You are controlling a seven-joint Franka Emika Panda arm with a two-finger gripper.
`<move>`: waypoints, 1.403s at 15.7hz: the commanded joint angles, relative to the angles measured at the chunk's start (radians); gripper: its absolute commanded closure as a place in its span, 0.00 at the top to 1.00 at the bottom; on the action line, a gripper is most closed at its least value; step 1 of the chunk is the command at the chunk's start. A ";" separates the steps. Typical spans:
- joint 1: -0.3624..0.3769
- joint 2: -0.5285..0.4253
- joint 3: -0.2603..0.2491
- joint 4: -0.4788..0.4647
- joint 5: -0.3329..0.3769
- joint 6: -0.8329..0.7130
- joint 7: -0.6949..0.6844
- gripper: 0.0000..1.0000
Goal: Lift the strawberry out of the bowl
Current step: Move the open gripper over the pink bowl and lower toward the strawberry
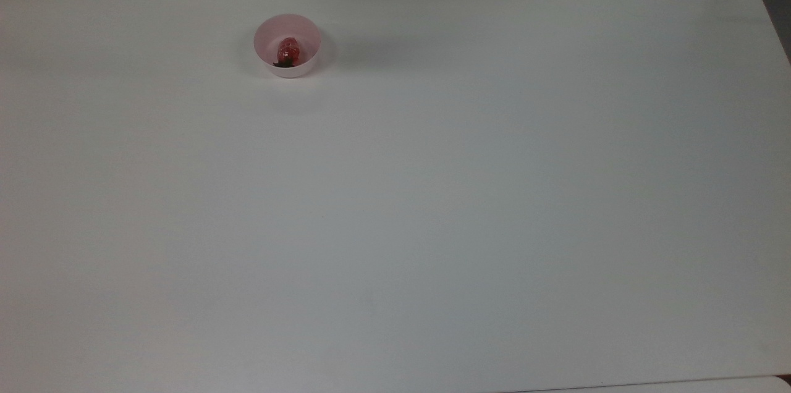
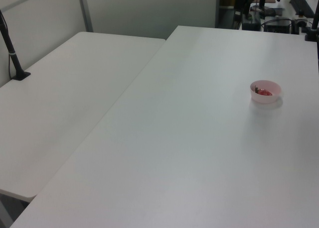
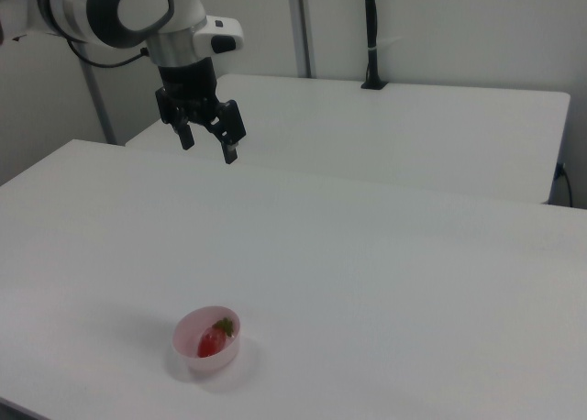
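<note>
Right view: gripper [image 3: 208, 147] high above table [image 3: 385, 273], fingers apart, empty. Strawberry [image 3: 212, 340] lies inside bowl [image 3: 207, 350]. Advice: centre over berry, descend straight, clear rim, close gently.

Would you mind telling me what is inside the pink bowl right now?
The bowl holds one strawberry, red with a dark green cap, lying on the bottom. Nothing else shows inside. The bowl floor beneath the strawberry is covered by it.

Strawberry [image 1: 287, 51] inside pink bowl [image 1: 306, 27]
</note>
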 commanded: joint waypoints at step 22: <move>-0.099 -0.035 0.003 -0.532 -0.071 0.201 0.011 0.77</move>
